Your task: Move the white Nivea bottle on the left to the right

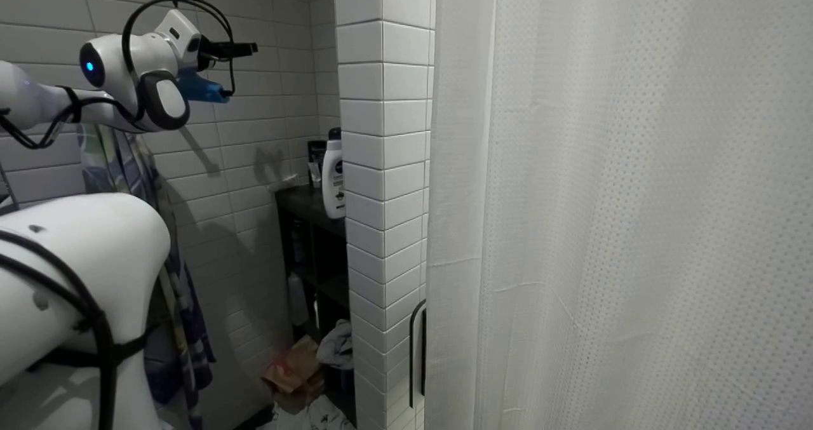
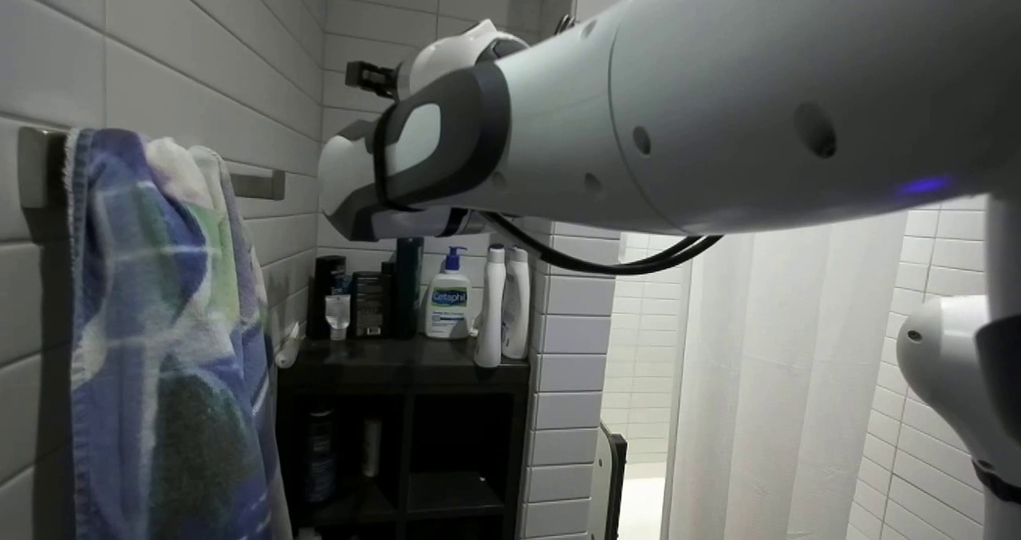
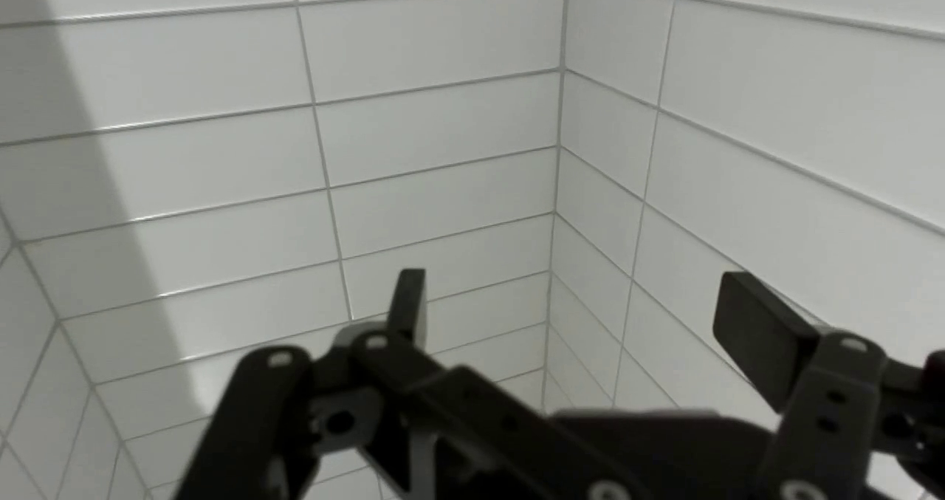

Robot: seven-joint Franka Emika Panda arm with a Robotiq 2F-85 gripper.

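Note:
Two white bottles stand upright side by side at the right end of the dark shelf top in an exterior view: a left one [image 2: 490, 309] at the front edge and a right one [image 2: 517, 309] beside the tiled pillar. Their labels are not readable there. In an exterior view one white bottle [image 1: 332, 179] with a dark cap and round dark label shows, partly hidden by the pillar. My gripper [image 3: 579, 315] is open with nothing between its fingers. It is high above the shelf, apart from the bottles, in both exterior views [image 1: 244, 49] [image 2: 370, 78]. The wrist view shows no bottle.
The dark shelf [image 2: 399, 376] also bears a Cetaphil pump bottle [image 2: 448, 305], several dark containers [image 2: 369, 305] and a small tube [image 2: 337, 313]. A tiled pillar [image 1: 383, 163] and a white curtain [image 1: 603, 195] stand right of it. A towel [image 2: 167, 333] hangs at left.

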